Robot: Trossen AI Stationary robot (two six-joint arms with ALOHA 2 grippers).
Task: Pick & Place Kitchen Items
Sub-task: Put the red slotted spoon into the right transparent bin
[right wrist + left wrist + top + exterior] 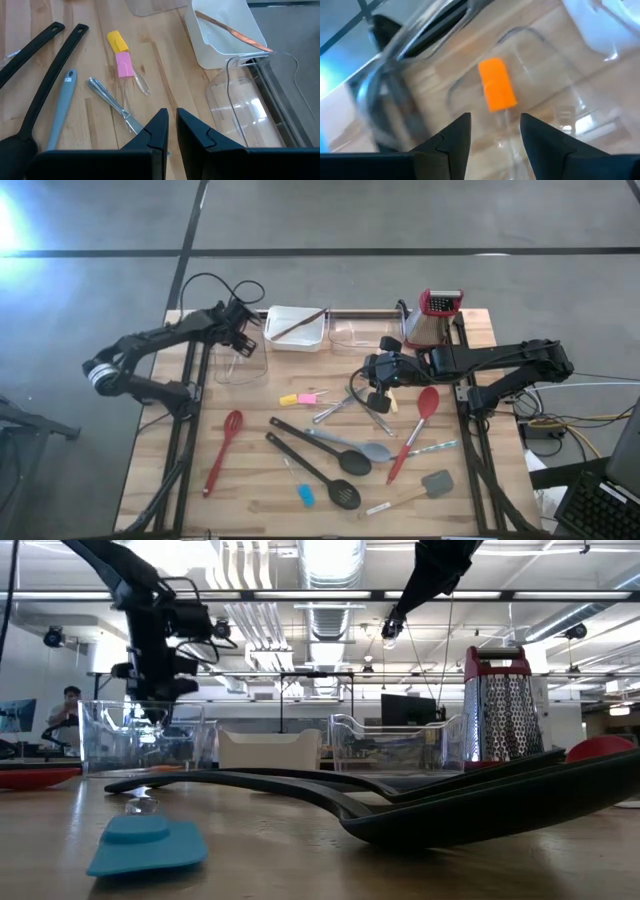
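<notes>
An orange piece with a clear handle [496, 84] lies on the floor of a clear container [240, 366] at the table's far left. My left gripper [495, 131] hangs open just above it, touching nothing. My right gripper [172, 127] hovers shut and empty over the table's middle [362, 380]. Beyond its fingers lie a yellow piece [115, 41], a pink piece [123, 65] and a metal utensil [111, 102]. A red spoon [224, 450], black spoons [315, 465], a grey spoon [352, 445], a red spatula [415, 430] and a blue piece [305, 496] lie flat on the wood.
A white tray [296, 328] holding a copper-coloured utensil stands at the far edge, with a second clear container [358, 335] and a red-topped grater [436, 315] to its right. A grey spatula [437, 482] lies near the front right. A person sits far behind the table [68, 705].
</notes>
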